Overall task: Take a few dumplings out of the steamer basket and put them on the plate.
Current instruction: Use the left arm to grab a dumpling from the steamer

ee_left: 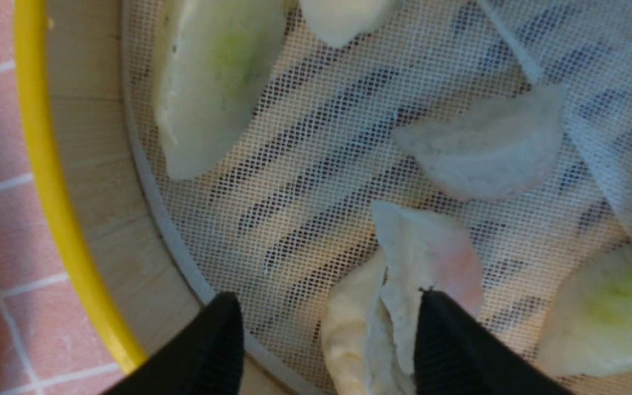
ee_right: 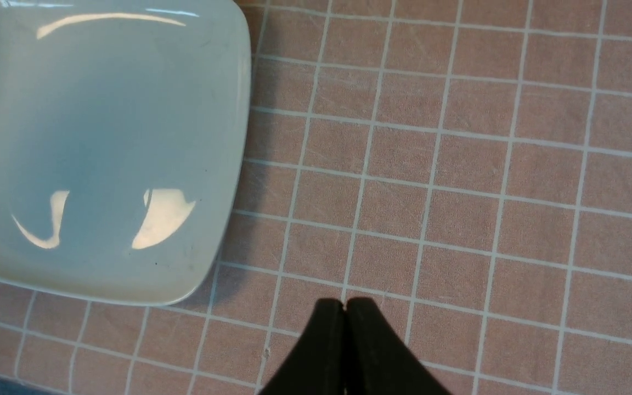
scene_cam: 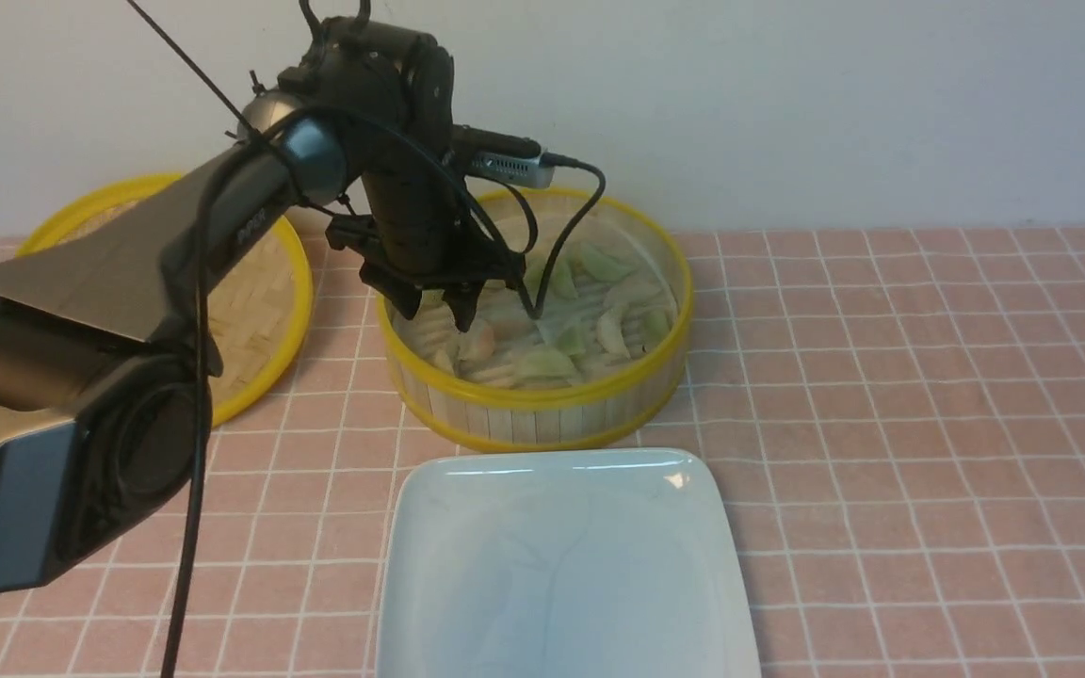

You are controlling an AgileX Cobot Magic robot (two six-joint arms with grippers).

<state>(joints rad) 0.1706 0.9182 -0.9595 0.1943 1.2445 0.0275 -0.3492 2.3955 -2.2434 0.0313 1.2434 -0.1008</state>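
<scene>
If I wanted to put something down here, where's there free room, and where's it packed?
The white plate is bare throughout. The pink tiled tabletop right of the plate and steamer basket is open too. It's crowded inside the basket: dumplings plus the left gripper.

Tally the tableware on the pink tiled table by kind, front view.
Round bamboo steamer basket with yellow rims: 1
Flat woven yellow-rimmed lid: 1
Glossy white square plate: 1
Total: 3
</scene>
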